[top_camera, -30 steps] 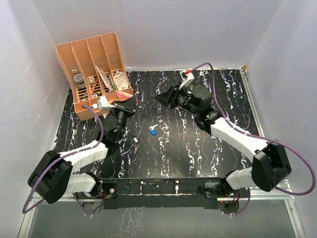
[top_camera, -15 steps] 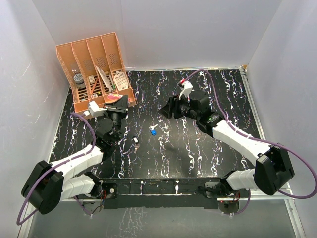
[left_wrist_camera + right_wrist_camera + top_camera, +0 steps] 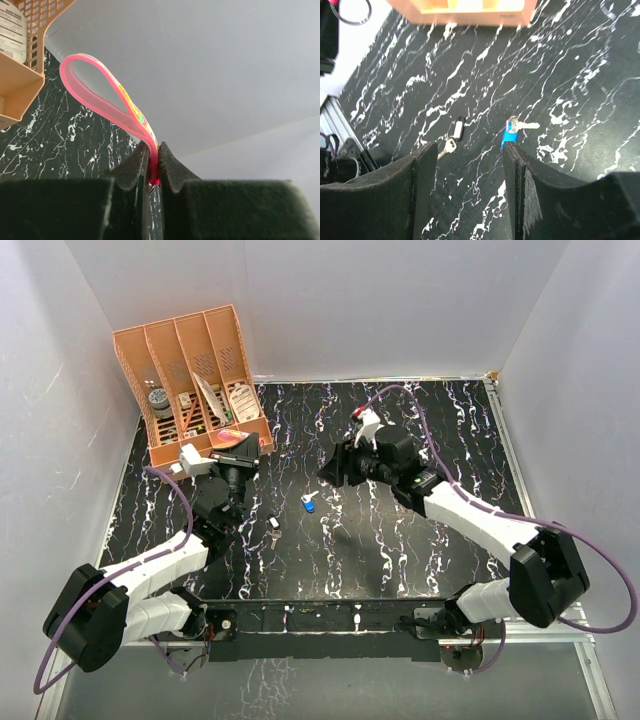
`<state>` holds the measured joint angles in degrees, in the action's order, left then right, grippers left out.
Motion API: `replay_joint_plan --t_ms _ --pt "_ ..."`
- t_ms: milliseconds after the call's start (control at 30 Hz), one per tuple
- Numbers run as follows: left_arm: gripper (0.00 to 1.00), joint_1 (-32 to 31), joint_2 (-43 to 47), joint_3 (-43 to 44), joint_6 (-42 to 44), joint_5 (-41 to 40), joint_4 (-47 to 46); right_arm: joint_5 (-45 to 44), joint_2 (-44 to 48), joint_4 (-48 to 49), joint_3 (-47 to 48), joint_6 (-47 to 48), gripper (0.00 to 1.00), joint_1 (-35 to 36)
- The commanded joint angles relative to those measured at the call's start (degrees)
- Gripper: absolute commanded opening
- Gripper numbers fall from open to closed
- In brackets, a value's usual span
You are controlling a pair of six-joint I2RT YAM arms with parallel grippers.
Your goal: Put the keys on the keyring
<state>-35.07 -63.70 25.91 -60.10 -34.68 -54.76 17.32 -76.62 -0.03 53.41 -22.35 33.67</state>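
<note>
A: Which step?
B: Looks like key pickup. Holding the keyring point(image 3: 136, 114) by its pink strap point(image 3: 141, 125) in the left gripper point(image 3: 153, 152), with jaws pinched narrow on the strap's lower end and the loop up and free. Held off the table point(image 3: 400, 550), near the orange rack point(image 3: 190, 390).
A: See the ring itself?
B: Barely. Just a glint of the ring point(image 3: 150, 188) low between the fingers point(image 3: 131, 170) in the left wrist view. Can't tell which way it faces.
A: And on the right?
B: Hanging the right gripper point(image 3: 469, 155) above the table with jaws wide, nothing between them. Looking down through the gap at both keys: blue key point(image 3: 508, 136) close by one finger point(image 3: 517, 170) in the wrist view, dark key point(image 3: 456, 129) toward the other side. Both lying flat on the table, apart from each other and well apart from the ring.
A: Not threaded anything yet, then?
B: Correct. Judging it early in the task.
A: Next move?
B: Probably drop onto the blue key, nearest the jaws. Calls for a pinch on the head, leaving the hole end clear for the ring. Tiny and flat, so needs fingertips right down at table level and centred, otherwise likely to skid it away. After that, carry over to the ring on the left and line up for threading.
</note>
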Motion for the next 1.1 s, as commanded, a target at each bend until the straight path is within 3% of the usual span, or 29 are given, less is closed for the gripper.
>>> replay_joint_plan --t_ms 0,400,633,800,1067 --pt "0.0 -0.3 1.2 2.4 -0.4 -0.2 2.6 2.3 -4.6 -2.5 1.6 3.1 0.52 3.6" --pt "0.0 -0.3 5.9 4.8 -2.8 -0.7 11.3 -4.3 -13.9 0.5 2.1 6.1 0.48 15.7" --pt "0.0 -0.3 9.1 5.2 -3.2 -1.2 13.6 -13.1 -19.4 9.4 1.8 9.1 0.43 21.1" --pt "0.0 -0.3 10.0 5.2 -3.2 -1.7 14.7 -18.0 -22.3 17.2 1.2 9.0 0.37 23.0" --pt "0.0 -0.3 11.0 5.5 -3.5 -3.1 16.6 -21.7 -29.0 15.9 6.8 9.1 0.35 25.4"
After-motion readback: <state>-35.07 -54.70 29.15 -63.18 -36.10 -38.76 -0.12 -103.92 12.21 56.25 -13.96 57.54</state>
